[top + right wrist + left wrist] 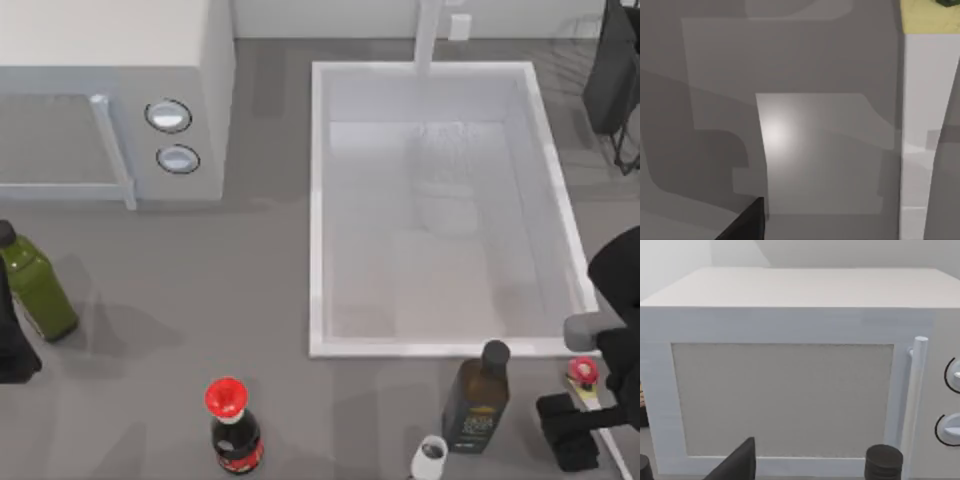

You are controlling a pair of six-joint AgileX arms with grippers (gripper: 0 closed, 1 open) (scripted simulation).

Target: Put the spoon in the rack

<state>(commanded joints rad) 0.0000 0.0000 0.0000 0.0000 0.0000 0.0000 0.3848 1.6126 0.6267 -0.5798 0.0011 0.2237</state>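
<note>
1. We can read no text, brand, number or sign anywhere.
2. The dark bottle (477,398) near the sink's front edge carries a label, but we cannot make out its print.
3. The red-capped bottle (235,428) has a red band whose lettering is unreadable.
4. The microwave (790,375) has two dials with no readable marks.

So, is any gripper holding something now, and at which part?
It cannot be told. The right gripper is at the spoon, near its handle, by the sink's front right corner, but a grip is not visible. The left arm is parked at the table's left edge.
</note>
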